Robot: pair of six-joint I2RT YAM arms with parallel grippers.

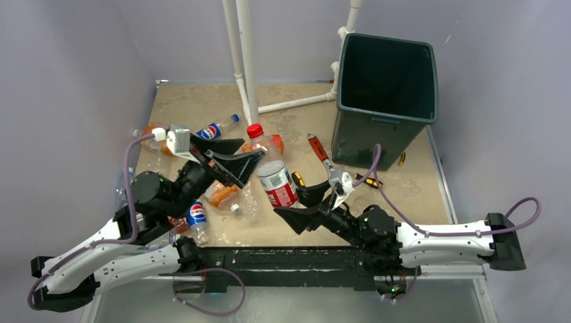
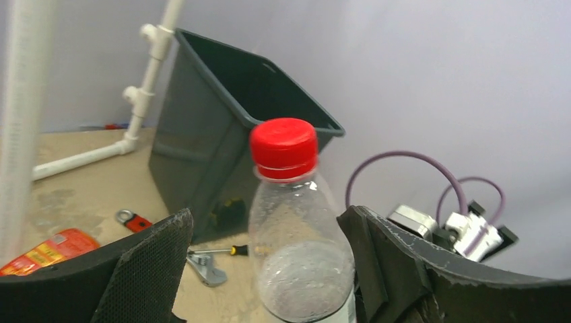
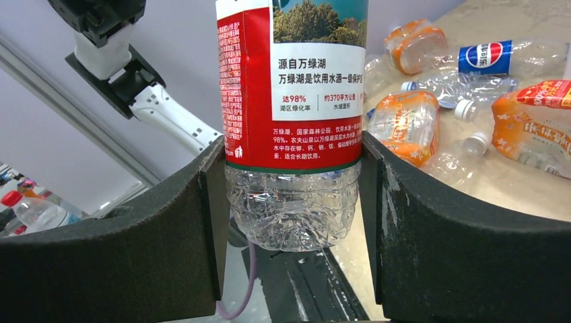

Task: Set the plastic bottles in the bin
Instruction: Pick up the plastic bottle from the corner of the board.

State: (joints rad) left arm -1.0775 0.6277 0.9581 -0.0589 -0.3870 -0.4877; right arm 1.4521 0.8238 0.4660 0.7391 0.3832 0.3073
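Right arm: reaches low from the near edge toward the middle, right claw [image 3: 293, 195] clamped on the lower body of a bottle [image 1: 273, 171]. Left arm: bent at the elbow, left claw [image 2: 269, 262] apart, one finger either side of the bottle's shoulder. Bottle: held above the surface [image 1: 202, 101], near upright, cap uppermost; clear, ribbed base, red cap, red-and-white label with Chinese print. Bin [image 1: 370, 134]: well apart, far right

Tan table [image 1: 195, 101], scattered plastic bottles [image 1: 214, 130], wrench [image 1: 320, 151], bin [image 1: 363, 138] (far right)
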